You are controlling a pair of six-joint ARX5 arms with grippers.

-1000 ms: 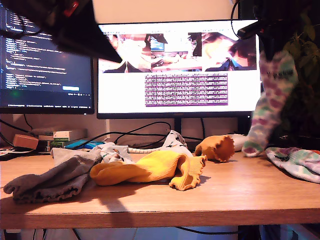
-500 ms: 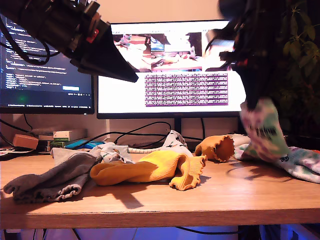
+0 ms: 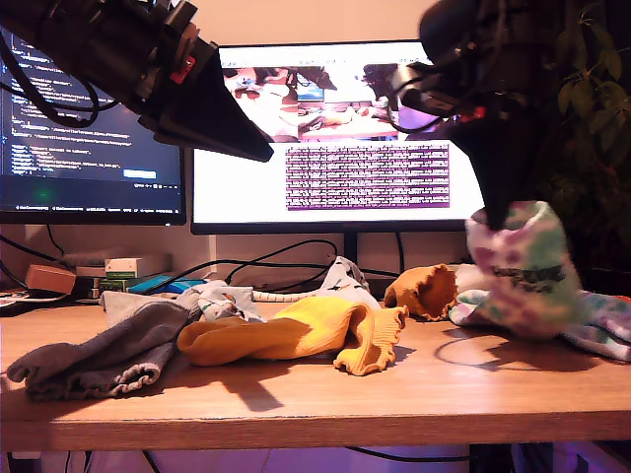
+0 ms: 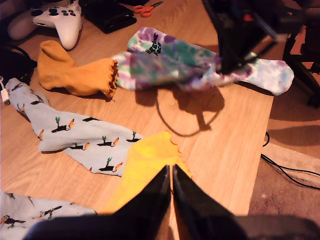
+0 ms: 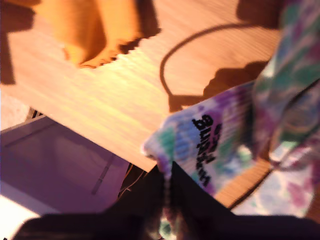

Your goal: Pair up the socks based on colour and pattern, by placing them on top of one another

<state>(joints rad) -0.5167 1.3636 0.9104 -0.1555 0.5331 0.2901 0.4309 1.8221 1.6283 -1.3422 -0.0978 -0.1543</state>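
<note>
My second gripper (image 3: pixel 503 215) (image 5: pixel 167 172) is shut on a pastel blotched fuzzy sock (image 3: pixel 523 266) (image 4: pixel 170 67) (image 5: pixel 225 130). That sock hangs with its lower end on the table beside a matching blotched sock (image 3: pixel 603 325) (image 4: pixel 272 75) lying at the exterior view's right. My first gripper (image 3: pixel 258 153) (image 4: pixel 169 172) is shut and empty, high above a yellow frilly sock (image 3: pixel 296 330) (image 4: pixel 147 160). An orange frilly sock (image 3: pixel 426 291) (image 4: pixel 70 72) (image 5: pixel 95 30) lies behind. A grey ribbed sock (image 3: pixel 108 350) lies at the exterior view's left. Pale figure-print socks (image 4: pixel 75 132) (image 3: pixel 340 274) lie between them.
A white game controller (image 4: pixel 60 20), a black case (image 4: pixel 107 15) and orange scissors (image 4: pixel 147 7) sit at the table's back. Two monitors (image 3: pixel 345 138) and cables stand behind the socks. The table's edge (image 4: pixel 252 175) runs close beside the yellow sock.
My second gripper has brought the blotched sock down and toward the exterior view's left, beside the matching sock. My first arm dropped further into view, then held still.
</note>
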